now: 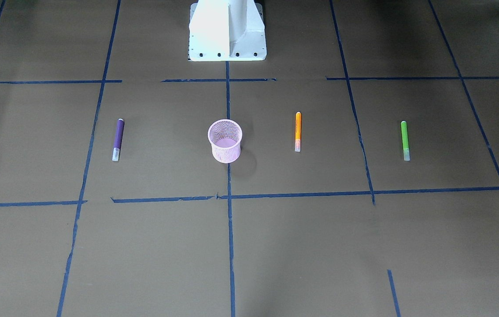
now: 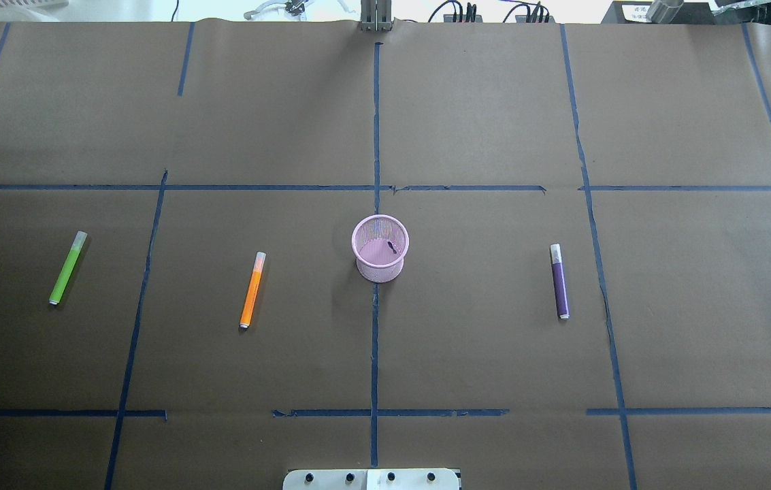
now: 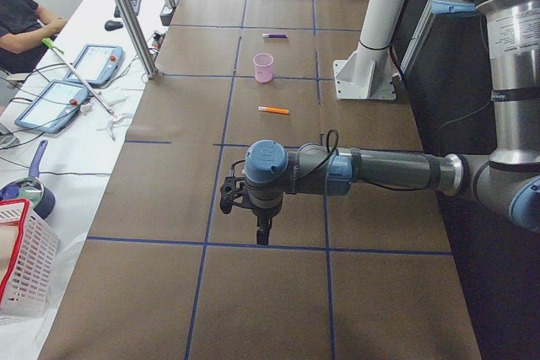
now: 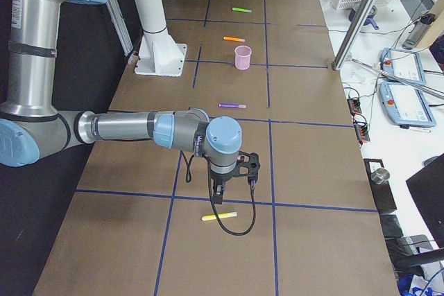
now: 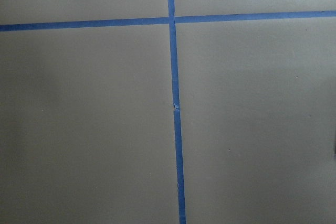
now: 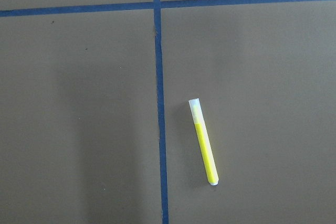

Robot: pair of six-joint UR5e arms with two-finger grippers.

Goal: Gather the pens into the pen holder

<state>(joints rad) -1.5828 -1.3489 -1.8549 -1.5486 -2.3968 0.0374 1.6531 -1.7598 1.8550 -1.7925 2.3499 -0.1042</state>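
A pink wire-mesh pen holder (image 2: pixel 380 248) stands upright at the middle of the brown-papered table (image 2: pixel 494 102), on the central blue tape line (image 2: pixel 374 340), while all four pens lie flat on the paper outside it. On the robot's left, the orange pen (image 2: pixel 252 290) lies near the cup and the green pen (image 2: pixel 67 267) lies well beyond it. The purple pen (image 2: pixel 559 281) lies on the robot's right. All three have their pale cap ends pointing away from the robot's white base (image 1: pixel 227 31). The yellow pen (image 6: pixel 203 141) lies alone at the table's far right end, just beside a tape line, well apart from the holder. The right gripper (image 4: pixel 216 195) hangs fingers-down well above the table near the yellow pen, and the left gripper (image 3: pixel 262 229) hangs likewise over bare paper at the opposite end. Both show only in the side views, so their jaw opening cannot be told. A small dark mark inside the cup is too small to identify.
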